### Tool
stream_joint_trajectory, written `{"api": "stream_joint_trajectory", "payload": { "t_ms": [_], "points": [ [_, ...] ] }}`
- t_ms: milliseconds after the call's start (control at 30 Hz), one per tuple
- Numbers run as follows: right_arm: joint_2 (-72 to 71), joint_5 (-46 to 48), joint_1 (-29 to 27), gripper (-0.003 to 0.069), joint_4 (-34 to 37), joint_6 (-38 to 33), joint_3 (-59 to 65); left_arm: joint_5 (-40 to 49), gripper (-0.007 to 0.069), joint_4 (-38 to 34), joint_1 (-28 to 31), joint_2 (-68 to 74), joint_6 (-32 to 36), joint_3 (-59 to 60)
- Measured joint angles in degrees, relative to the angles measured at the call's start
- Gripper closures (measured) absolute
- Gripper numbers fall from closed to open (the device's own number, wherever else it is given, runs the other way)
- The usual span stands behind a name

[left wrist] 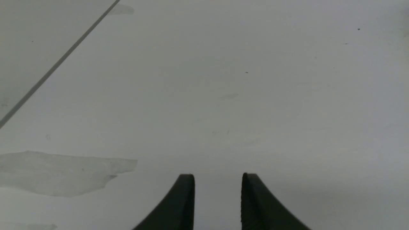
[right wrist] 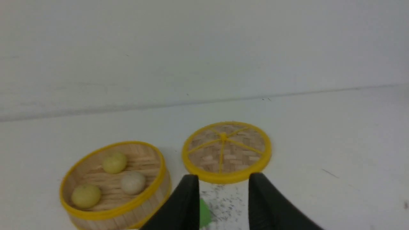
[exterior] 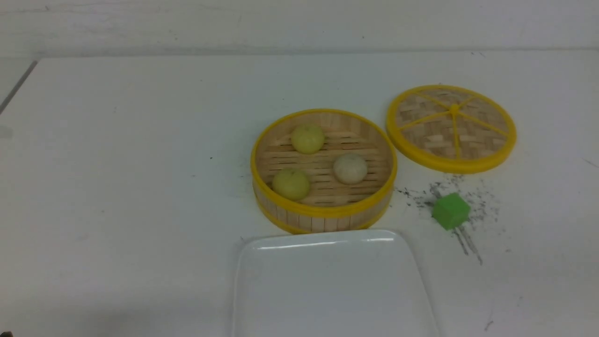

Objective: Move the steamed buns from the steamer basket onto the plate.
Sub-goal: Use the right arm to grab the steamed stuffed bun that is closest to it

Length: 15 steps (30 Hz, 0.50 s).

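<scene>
While the plate [exterior: 327,285] runs offscreen, the green cube [right wrist: 205,215] is fully visible in the front view.

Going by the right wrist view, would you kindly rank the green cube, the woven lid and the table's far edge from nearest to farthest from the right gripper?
1. Green cube, just beyond the right gripper, showing between its fingertips.
2. Woven lid, straight ahead past the cube.
3. Table's far edge, well behind the lid.

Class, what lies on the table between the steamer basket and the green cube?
No object: just table peppered with dark specks between the steamer basket and the green cube, shown in the front view.
</scene>
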Motion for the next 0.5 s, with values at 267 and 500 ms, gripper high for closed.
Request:
{"api": "stream_joint_trajectory", "payload": {
  "t_ms": [267,500],
  "points": [
    [0.00,-3.54,0.00,0.0419,4.11,-0.07,-0.40,0.00,0.0384,0.11,0.00,0.00,0.00,0.00],
    [0.00,-5.80,0.21,0.0419,3.96,-0.07,-0.22,0.00,0.0384,0.11,0.00,0.00,0.00,0.00]
  ]
}}
